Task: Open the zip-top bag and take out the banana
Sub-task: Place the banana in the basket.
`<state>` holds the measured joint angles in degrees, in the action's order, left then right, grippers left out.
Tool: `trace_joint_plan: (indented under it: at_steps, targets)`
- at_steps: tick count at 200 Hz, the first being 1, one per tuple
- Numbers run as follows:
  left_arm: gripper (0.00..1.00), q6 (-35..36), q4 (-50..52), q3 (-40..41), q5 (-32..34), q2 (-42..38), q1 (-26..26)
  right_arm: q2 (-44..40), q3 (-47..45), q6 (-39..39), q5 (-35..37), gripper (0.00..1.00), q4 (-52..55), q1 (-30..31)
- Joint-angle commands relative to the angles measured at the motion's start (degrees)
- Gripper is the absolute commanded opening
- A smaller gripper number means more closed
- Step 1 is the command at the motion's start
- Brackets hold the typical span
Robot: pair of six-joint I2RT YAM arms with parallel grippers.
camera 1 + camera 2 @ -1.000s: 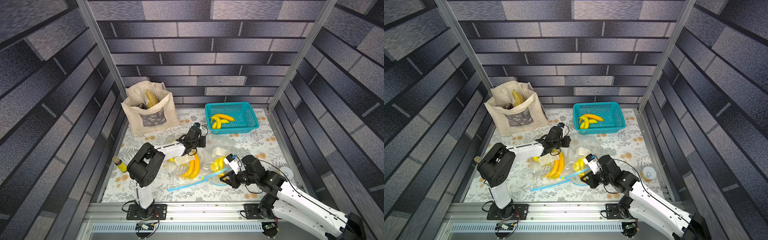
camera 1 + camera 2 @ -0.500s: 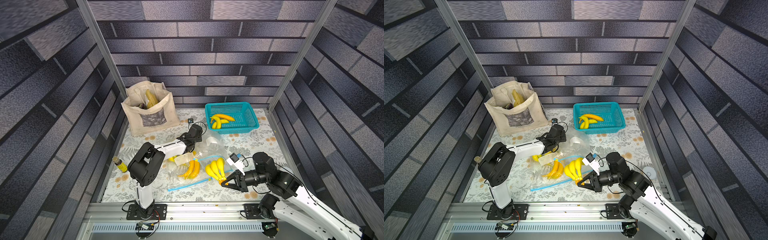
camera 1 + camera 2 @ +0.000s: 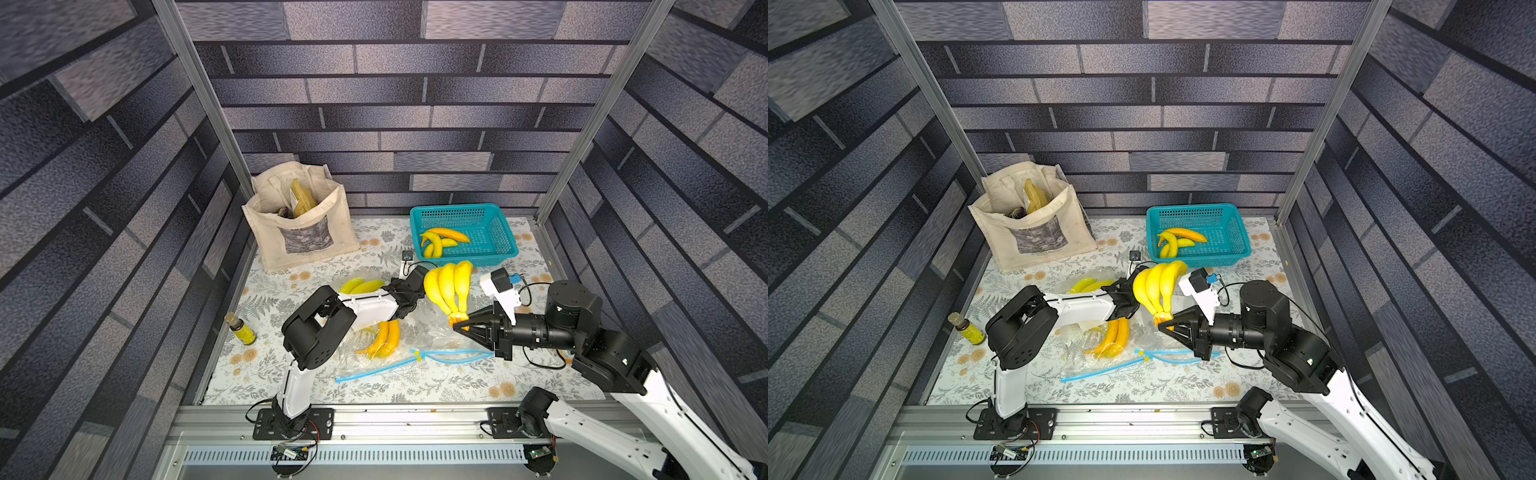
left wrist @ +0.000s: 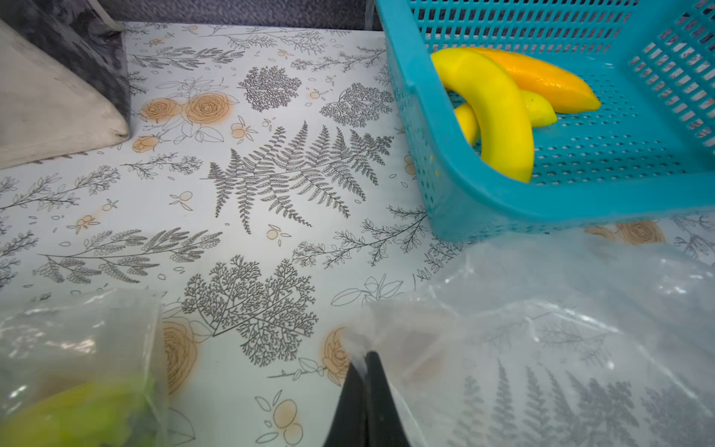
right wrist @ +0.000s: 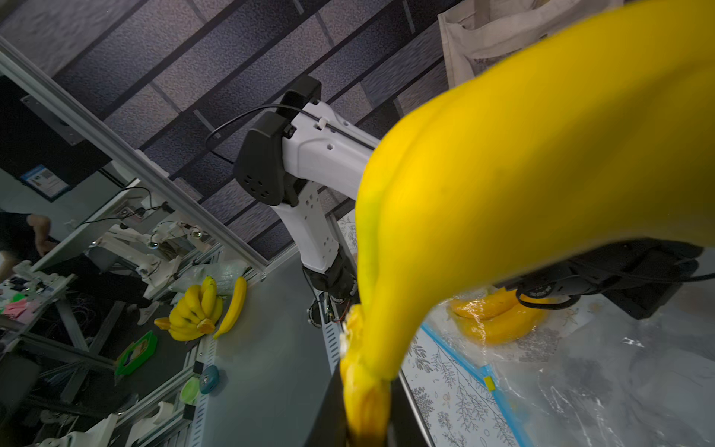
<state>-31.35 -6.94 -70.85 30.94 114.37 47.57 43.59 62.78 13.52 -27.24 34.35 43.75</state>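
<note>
Reading the mat (image 3: 415, 386) as a clock with twelve at the back wall, we see in both top views the right gripper (image 3: 459, 322) reaching in from three o'clock toward the centre. Its jaws are closed to a narrow gap on the stem of the banana bunch (image 3: 449, 286). The fruit fans away from the fingertips toward eleven and twelve o'clock, held clear of the mat and wholly outside the zip-top bag (image 3: 434, 334). The bag lies crumpled just below the bunch, its blue zip strip open and trailing toward six o'clock. In the right wrist view the stem sits squarely between the two fingers, with the bunch (image 5: 503, 174) filling much of the upper right of the frame. The left gripper (image 4: 365, 367) is pressed fully together on a fold of the bag's (image 4: 561, 329) clear film, just at nine o'clock of the bunch. A second clear bag (image 3: 386, 338) with orange bananas lies under the left arm. The teal basket (image 3: 490, 257) of bananas sits at one o'clock, the tote (image 3: 303, 241) at eleven and a small bottle (image 3: 241, 330) at nine.
</note>
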Motion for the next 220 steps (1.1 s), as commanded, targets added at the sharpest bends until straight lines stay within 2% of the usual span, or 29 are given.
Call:
trace_joint_plan:
  at_steps: [1,30,58,79,111,125,153,168,184,199,211,220]
  targets:
    - [0.00,-2.8,1.5,-4.0,5.3,1.5,1.3,6.2,2.4,-9.3,16.1,0.00,2.3,-1.6]
    - [0.00,-7.3,1.6,-7.1,9.2,4.2,1.8,16.9,2.3,-11.8,18.8,0.00,-3.0,-8.9]
    - [0.00,-13.1,1.0,-7.6,13.9,5.6,2.5,24.5,0.3,-11.8,16.9,0.00,-10.8,-19.5]
    - [0.00,-14.8,1.7,-10.4,17.3,7.5,3.4,32.5,1.6,-11.9,13.5,0.00,-14.7,-25.1]
    - [0.00,-16.9,3.8,-16.1,21.4,11.4,4.7,46.8,7.4,-10.9,11.7,0.00,-19.6,-30.3]
    - [0.00,-17.6,3.8,-17.7,20.7,12.6,4.5,53.0,11.3,-11.6,10.6,0.00,-18.9,-30.9]
    - [0.01,-15.0,5.9,-23.4,18.5,16.1,5.6,60.5,17.2,-12.6,14.5,0.00,-17.1,-31.7]
    - [0.04,-15.0,6.4,-24.3,18.7,16.8,6.3,64.0,19.8,-12.4,14.5,0.03,-15.3,-33.0]
    - [0.10,-15.9,6.2,-23.3,17.4,16.6,6.2,65.0,20.4,-12.4,14.6,0.20,-14.9,-33.6]
    - [0.14,-16.2,6.3,-23.0,15.2,16.5,6.0,63.5,18.9,-12.1,16.5,0.27,-16.7,-33.6]
    - [0.23,-17.1,6.3,-22.6,14.4,16.3,6.0,62.4,18.4,-11.5,17.9,0.41,-17.2,-33.6]
    - [0.31,-17.1,5.7,-22.3,12.9,16.1,6.2,62.0,18.8,-11.5,17.7,0.43,-16.2,-33.6]
